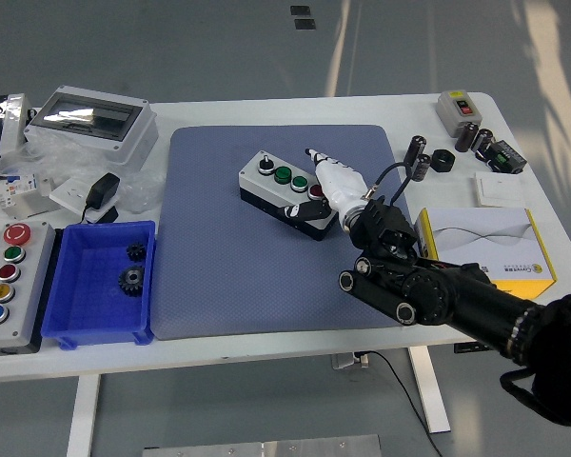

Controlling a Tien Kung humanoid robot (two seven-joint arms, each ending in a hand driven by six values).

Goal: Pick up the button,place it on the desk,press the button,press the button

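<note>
My right hand point(331, 187) rests its white fingers point(316, 156) on the button box point(284, 188) mid-mat on the desk point(266, 347), grip unclear; open mat point(228, 276) lies nearer me.

A robotics laboratory or test workshop is indicated. A white height-adjustable table point(266, 352) is set on a bare grey polished floor point(219, 48). Industrial electrical parts are laid out on it: a push-button control station point(5, 271), a grey enclosure with a clear lid point(90, 119), a blue parts bin point(76, 286) in which gears point(131, 278) are held, and a blue work mat point(228, 276).
</note>
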